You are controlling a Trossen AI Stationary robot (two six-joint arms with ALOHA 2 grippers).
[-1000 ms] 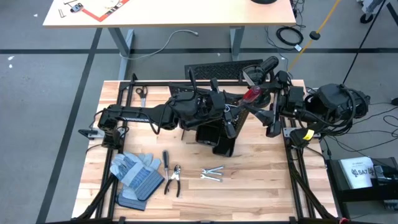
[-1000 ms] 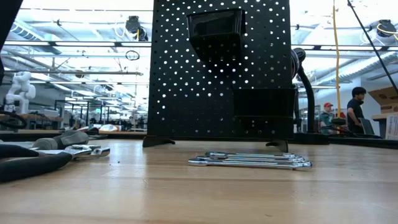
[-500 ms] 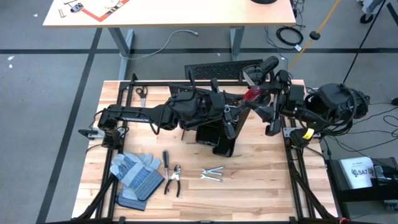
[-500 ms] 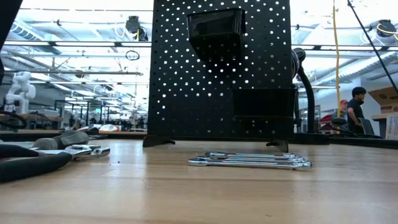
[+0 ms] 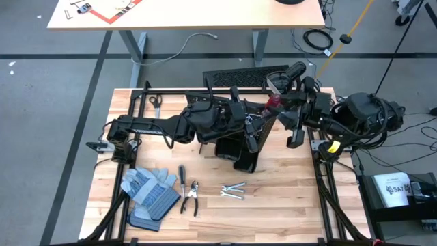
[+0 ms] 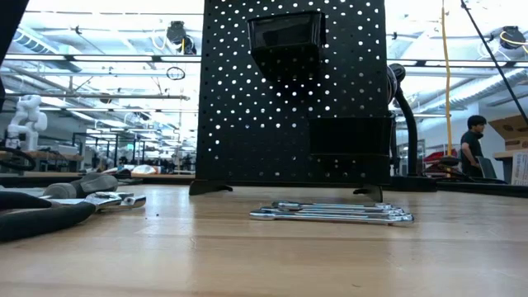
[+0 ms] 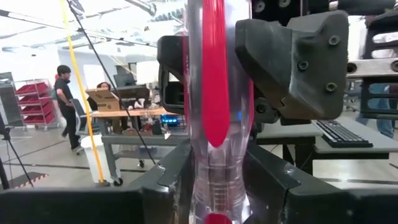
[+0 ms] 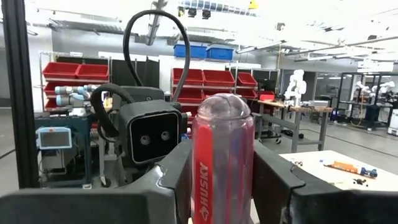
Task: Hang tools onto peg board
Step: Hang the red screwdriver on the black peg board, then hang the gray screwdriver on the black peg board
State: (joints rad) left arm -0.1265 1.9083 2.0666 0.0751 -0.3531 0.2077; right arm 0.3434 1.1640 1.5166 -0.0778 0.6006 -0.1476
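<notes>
A wooden table [image 5: 287, 198] stands in a large workshop with shelving and red bins behind it. At its left end lie blue-grey work gloves [image 5: 149, 193]; just right of them a grey-handled screwdriver [image 5: 182, 175] and black-and-silver pliers [image 5: 190, 198], then a few silver wrenches [image 5: 232, 190], which in the low view rest flat in front of the peg board [image 6: 293, 91]. That upright black perforated panel carries a black bin [image 6: 285, 37] near its top. Above the table's middle the left arm reaches rightward, and its left gripper [image 7: 217, 180] clamps the clear, red-cored handle of the red-handled screwdriver [image 7: 216, 93] between both fingers [image 7: 168, 177]. From the right side, the right gripper [image 8: 222, 180] meets it: its own fingers [image 8: 273, 174] sit on either side of the same handle, pressed against it as far as the right wrist view shows, with the handle's rounded butt end up between them. So the screwdriver is held aloft between the two grippers, near the peg board's right end, not yet hung. A person [image 6: 473, 144] stands in the room far right.
</notes>
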